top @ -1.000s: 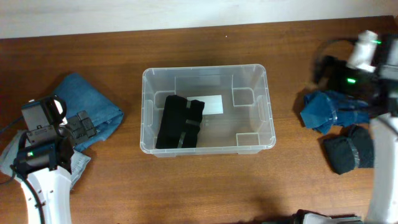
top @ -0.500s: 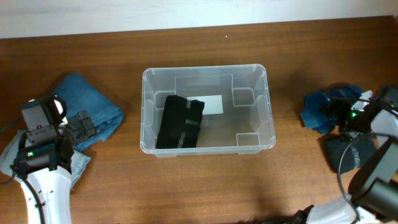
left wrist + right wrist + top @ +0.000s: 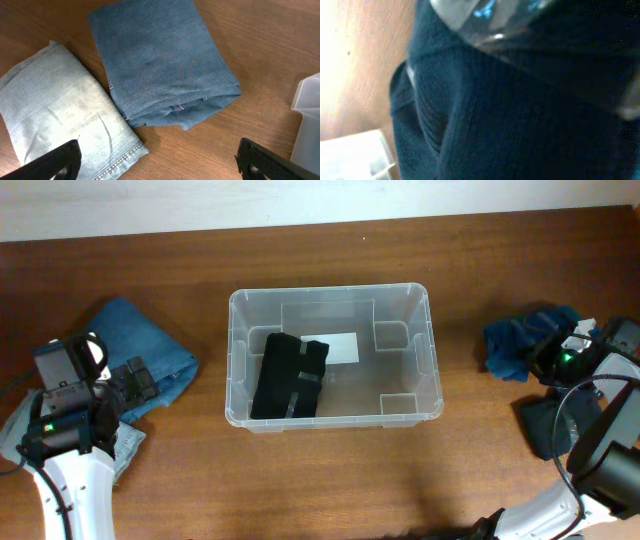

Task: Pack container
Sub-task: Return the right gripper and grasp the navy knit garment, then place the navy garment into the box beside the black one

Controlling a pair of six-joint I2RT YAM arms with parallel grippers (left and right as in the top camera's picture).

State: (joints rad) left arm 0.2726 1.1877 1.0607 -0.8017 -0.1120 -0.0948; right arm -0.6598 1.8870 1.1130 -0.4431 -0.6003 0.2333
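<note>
container (image 3: pixel 330 292) holds black garment (image 3: pixel 288 376); white label (image 3: pixel 342 347) on base unreadable

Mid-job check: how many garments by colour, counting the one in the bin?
Black folded garment, inside clear plastic container: 1
Blue folded denim garment, blue crumpled garment: 2
Pale grey-blue folded denim garment: 1
Dark navy garment: 1
Total: 5

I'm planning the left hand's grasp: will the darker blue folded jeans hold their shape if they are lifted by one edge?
Probably not. The darker blue jeans are soft cloth folded in loose layers, so they would likely droop and partly unfold. The stacked layers showing at the open end suggest some heft for their size. The woven denim surface looks unlikely to slip.
</note>
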